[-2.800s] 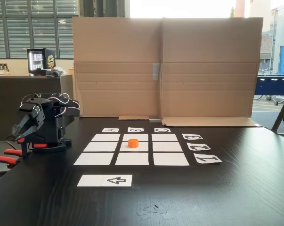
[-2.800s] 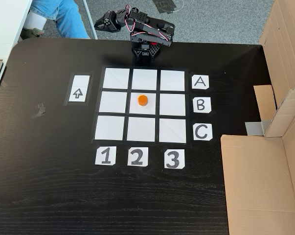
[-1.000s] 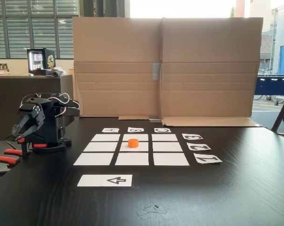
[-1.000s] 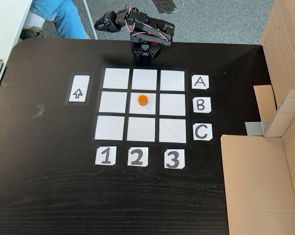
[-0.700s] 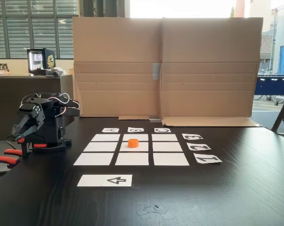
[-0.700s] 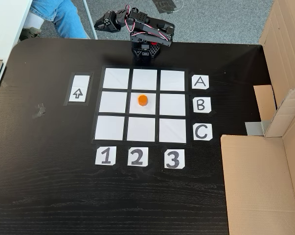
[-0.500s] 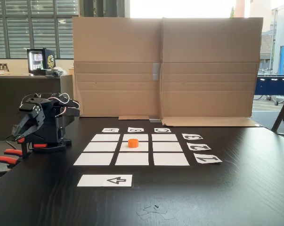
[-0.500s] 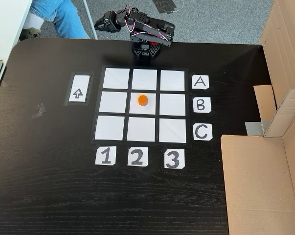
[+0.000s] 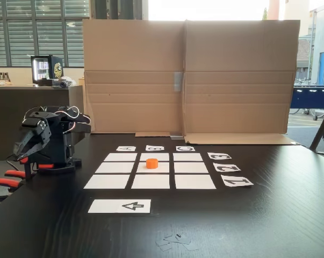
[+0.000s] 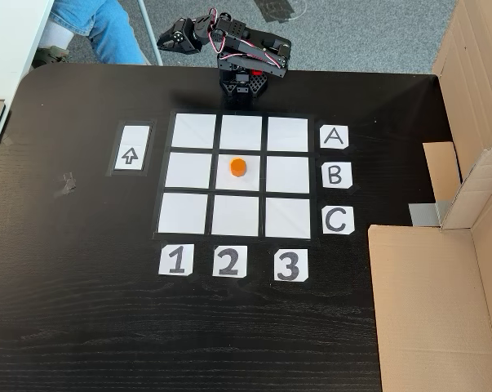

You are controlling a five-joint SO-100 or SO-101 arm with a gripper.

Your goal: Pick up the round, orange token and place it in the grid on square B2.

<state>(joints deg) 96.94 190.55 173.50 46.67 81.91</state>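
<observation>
Hand (image 10: 166,37) folded away; orange token (image 10: 238,167) upright

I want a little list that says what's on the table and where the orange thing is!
token: orange token sits flat on square B2, the grid's centre cell
grid: nine white rectangles with cards A, B, C and 1, 2, 3 along two sides
arrow strip: white paper strip beside the grid
arm: folded up at the table edge, away from the token
hand: hand holds nothing; it is shut
backdrop: cardboard wall behind the table
</observation>
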